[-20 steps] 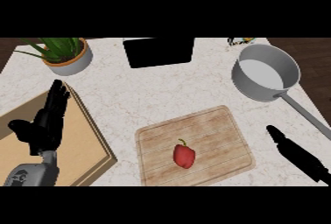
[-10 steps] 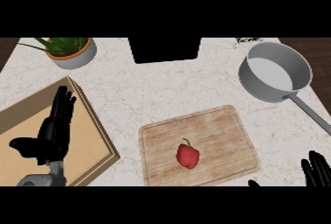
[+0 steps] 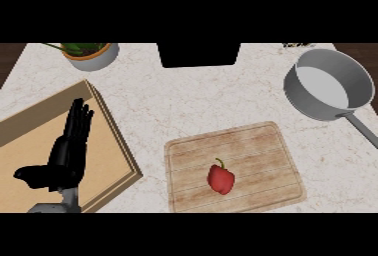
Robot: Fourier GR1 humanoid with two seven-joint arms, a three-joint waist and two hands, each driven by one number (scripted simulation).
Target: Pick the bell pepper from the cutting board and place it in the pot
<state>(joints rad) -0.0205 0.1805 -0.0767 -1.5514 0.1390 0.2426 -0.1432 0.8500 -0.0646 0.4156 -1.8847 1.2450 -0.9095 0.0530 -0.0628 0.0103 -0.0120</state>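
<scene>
A red bell pepper point(image 3: 221, 179) lies on a wooden cutting board point(image 3: 251, 145), a little left of the board's middle and toward its near edge, with its short green stem pointing away from the robot. Nothing touches it. The board sits on a pale, marbled worktop point(image 3: 184, 95), turned slightly so that its far right corner points toward the pot.

The pot point(image 3: 328, 90) is grey and round, standing on the worktop at the far right, well apart from the board. Its inside looks pale, and its long handle runs down and to the right, out toward the edge of the view.

Only the left robot hand point(image 3: 66, 150) shows. It comes in from the lower left, black, with its fingers straight and held together pointing away from the robot and its thumb sticking out to the left. It is open and holds nothing. It lies over a shallow wooden tray point(image 3: 111, 130) with a raised rim, which fills the left side of the worktop; whether the hand rests on the tray or hovers over it cannot be told. The right robot hand is out of view.

At the far left corner stands a small potted plant point(image 3: 92, 54) in a pale pot with an orange rim. A dark rectangular object point(image 3: 199, 54) sits at the far edge in the middle.
</scene>
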